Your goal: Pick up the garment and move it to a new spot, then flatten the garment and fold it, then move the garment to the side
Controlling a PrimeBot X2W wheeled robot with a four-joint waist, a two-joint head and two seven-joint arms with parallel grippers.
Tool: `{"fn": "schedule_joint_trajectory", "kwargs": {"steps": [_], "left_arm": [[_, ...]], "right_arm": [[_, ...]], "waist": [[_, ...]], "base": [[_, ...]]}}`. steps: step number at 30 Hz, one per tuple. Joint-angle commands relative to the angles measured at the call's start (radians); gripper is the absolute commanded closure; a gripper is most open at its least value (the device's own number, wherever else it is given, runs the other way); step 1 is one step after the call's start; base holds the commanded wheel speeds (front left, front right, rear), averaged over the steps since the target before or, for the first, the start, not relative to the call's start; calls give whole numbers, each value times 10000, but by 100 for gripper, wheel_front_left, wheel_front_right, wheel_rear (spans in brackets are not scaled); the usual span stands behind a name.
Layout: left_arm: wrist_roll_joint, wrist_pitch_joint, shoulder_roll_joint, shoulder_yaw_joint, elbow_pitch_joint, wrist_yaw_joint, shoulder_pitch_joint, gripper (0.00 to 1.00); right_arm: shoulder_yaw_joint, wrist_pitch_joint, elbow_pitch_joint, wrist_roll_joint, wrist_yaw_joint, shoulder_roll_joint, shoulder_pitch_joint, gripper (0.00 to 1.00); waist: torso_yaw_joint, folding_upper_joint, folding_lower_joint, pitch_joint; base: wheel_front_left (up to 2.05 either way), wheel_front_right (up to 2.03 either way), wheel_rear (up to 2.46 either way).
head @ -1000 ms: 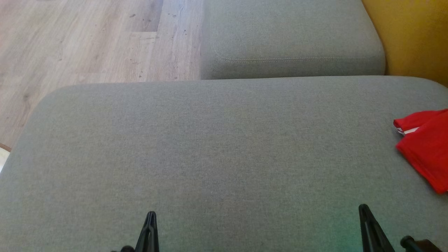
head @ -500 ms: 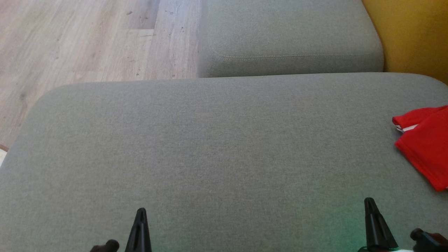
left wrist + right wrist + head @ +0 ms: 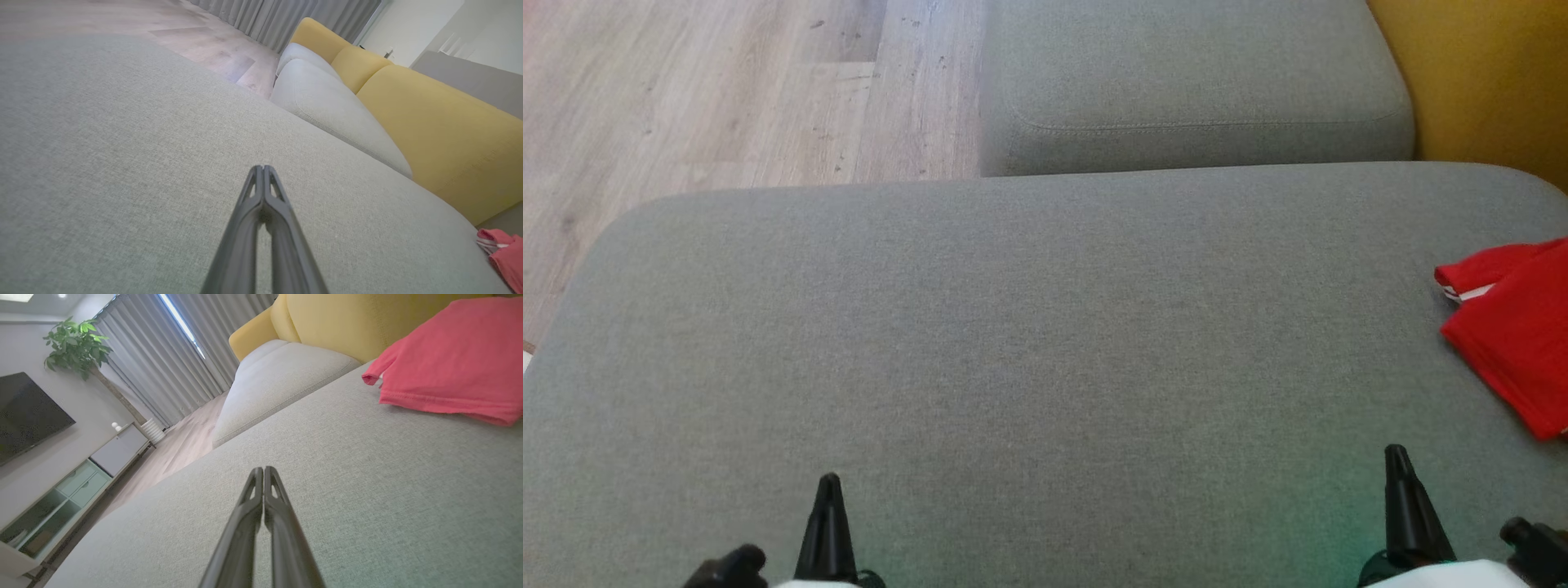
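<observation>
1. Left claw [image 3: 829, 482]: closed, fingers pressed together, holding nothing. It sits at the near left of the grey seat cushion [image 3: 1045, 343] and well apart from the garment. Risk: if this arm reaches for the garment, it must cross in front of the other arm, and the two could collide.

2. Right claw [image 3: 1396, 453]: closed and holding nothing, at the near right. It is the closer of the two to the garment but is not touching it. Risk: with the fingers closed, a move to the right would push the cloth rather than grasp it. Open the fingers before any approach.

3. Garment [image 3: 1515, 343]: red and apparently folded. It lies on the cushion at the far right, below the yellow backrest [image 3: 1486, 82], and is partly cut off by the edge of the head view. Risks:
   - A pinch that catches only the top layer would pull the fold open.
   - The cushion is soft, so fingertips pressed down hard could snag the upholstery.
   - How near the cushion's right edge lies cannot be told; a push could slide the garment off.
</observation>
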Motion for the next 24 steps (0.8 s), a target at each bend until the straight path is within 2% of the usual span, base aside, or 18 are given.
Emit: {"fn": "schedule_joint_trajectory", "kwargs": {"steps": [1, 24], "left_arm": [[-329, 44, 102, 258, -269, -99, -577, 100], [-3019, 639, 152, 955, -134, -604, -1098, 100]], "right_arm": [[-38, 58, -249, 379, 11, -163, -501, 100], [-237, 669, 43, 3173, 17, -196, -1251, 100]], "waist": [[-10, 0, 0, 12], [-149, 0, 0, 172]], "base": [[0, 0, 0], [0, 0, 0]]}}
